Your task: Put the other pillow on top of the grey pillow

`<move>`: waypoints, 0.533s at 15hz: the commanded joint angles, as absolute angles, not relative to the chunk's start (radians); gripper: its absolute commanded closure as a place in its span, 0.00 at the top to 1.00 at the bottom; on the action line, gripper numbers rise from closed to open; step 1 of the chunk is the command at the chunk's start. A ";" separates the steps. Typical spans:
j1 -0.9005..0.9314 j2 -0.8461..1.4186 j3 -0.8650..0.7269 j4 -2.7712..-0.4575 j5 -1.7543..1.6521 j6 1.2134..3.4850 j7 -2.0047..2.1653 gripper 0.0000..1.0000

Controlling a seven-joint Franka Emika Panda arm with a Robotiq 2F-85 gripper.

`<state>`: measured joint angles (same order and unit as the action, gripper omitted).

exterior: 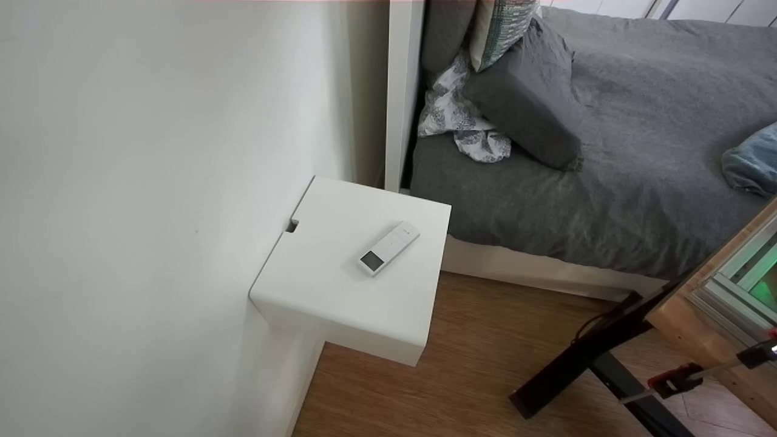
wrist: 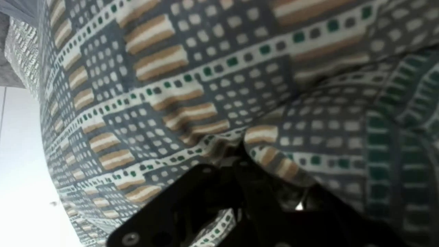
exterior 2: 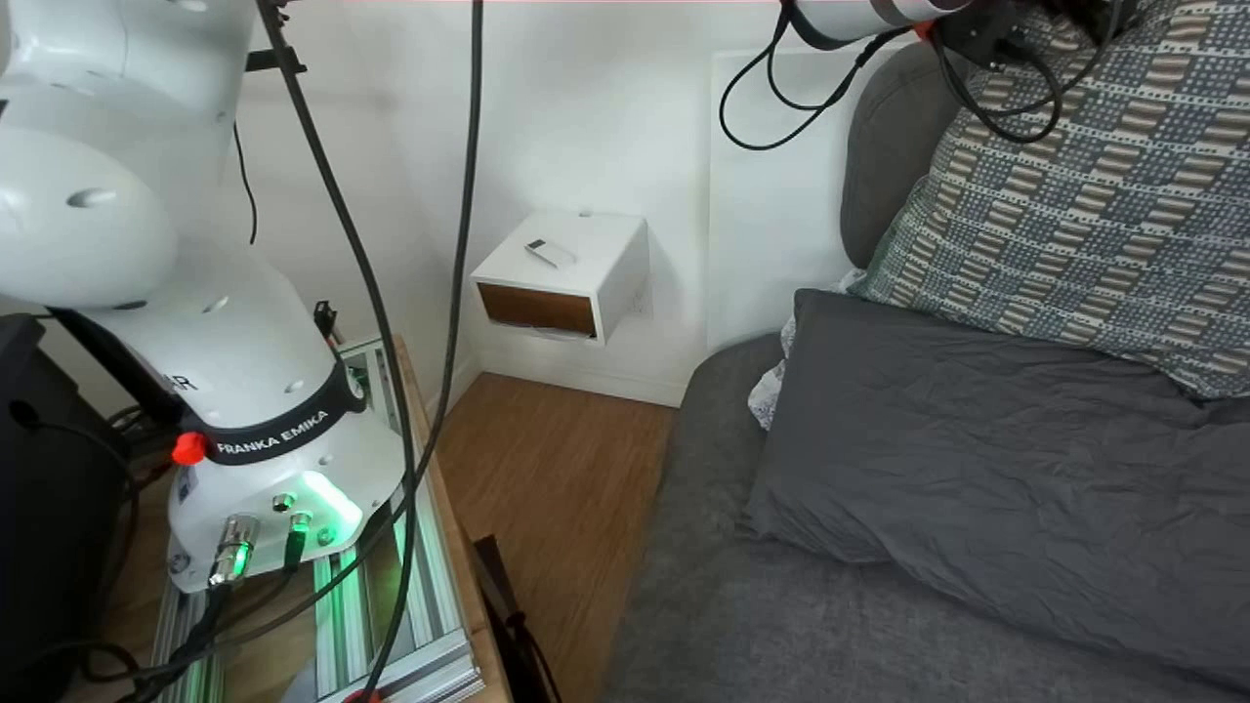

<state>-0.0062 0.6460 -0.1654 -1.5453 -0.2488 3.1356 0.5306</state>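
In the wrist view your gripper [wrist: 224, 164] is opening at the patterned pillow [wrist: 137, 85]. In an exterior view that pillow tilts at the head edge of the bed [exterior: 655, 121], by the grey pillow [exterior: 528, 100]. In an exterior view your arm [exterior 2: 869, 15], cut by the frame, ends nearly level in front of it.

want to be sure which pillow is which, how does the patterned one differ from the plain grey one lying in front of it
The patterned pillow carries tan, white and green markings; the grey pillow is plain dark grey. The patterned pillow is tilted up steeply, whereas the grey pillow lies flatter. The gripper is opening at the patterned pillow, not the grey pillow. Both have creased cloth.
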 commanded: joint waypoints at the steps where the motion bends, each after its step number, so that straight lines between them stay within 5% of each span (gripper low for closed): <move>1: -0.133 0.509 0.048 -1.725 -0.194 3.050 0.373 0.61; 6: -0.325 0.360 0.411 -1.912 0.171 3.123 0.006 0.95; 8: -0.413 0.345 0.562 -1.903 0.332 3.068 -0.151 1.00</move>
<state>-0.2941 0.4147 0.3661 -1.8285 0.1360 3.1179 0.0442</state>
